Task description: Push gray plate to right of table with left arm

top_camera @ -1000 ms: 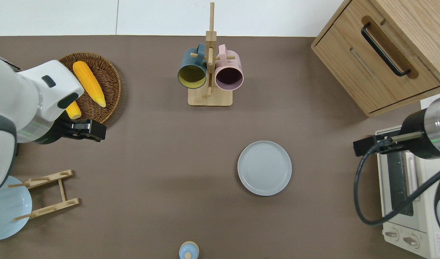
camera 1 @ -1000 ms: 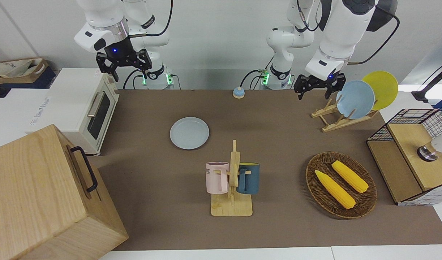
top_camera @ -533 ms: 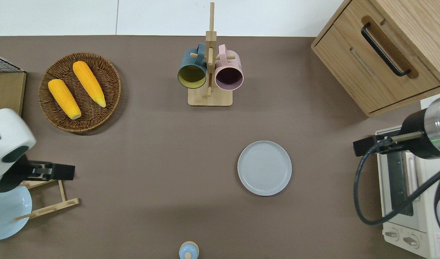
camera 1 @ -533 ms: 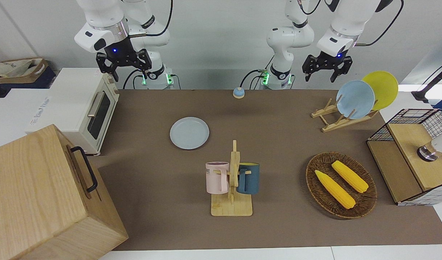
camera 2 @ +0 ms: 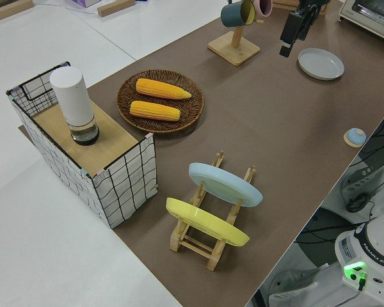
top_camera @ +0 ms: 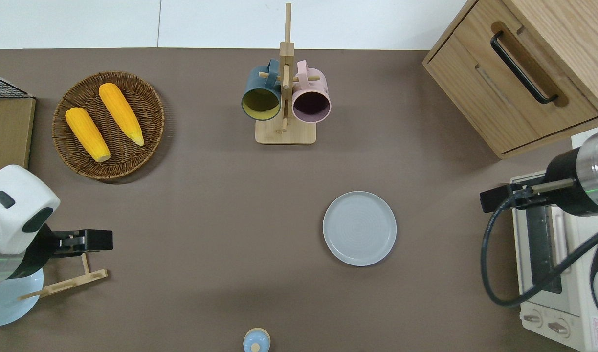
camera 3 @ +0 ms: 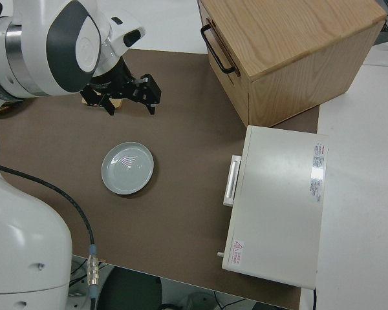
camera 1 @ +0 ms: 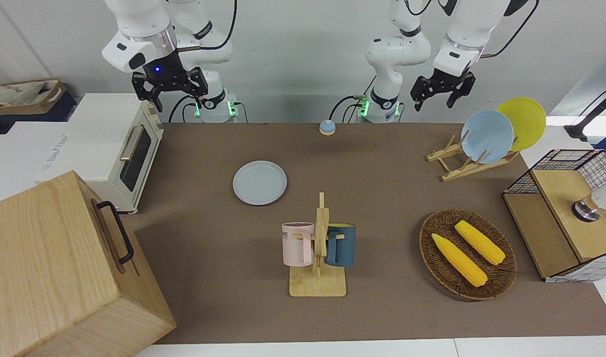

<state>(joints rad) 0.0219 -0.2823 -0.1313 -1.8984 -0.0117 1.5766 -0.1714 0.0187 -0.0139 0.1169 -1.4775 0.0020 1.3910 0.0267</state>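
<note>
Over the wooden plate rack (top_camera: 64, 274), the left gripper (camera 1: 441, 94) hangs with fingers apart, empty. Well apart from it, toward the right arm's end, the gray plate (top_camera: 359, 228) lies flat on the table (top_camera: 206, 205), apparently unpushed. The right arm is parked.

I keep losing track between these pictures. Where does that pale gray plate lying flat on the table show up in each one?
Front view: the gray plate lies nearer to the robots than the mug rack.
Overhead view: the plate sits below the mug rack, toward the right arm's end.
Left side view: it is at the top, past the rack.
Right side view: it is beside the white oven.
Shared landmark: the mug rack, hidden only in the right side view.
</note>
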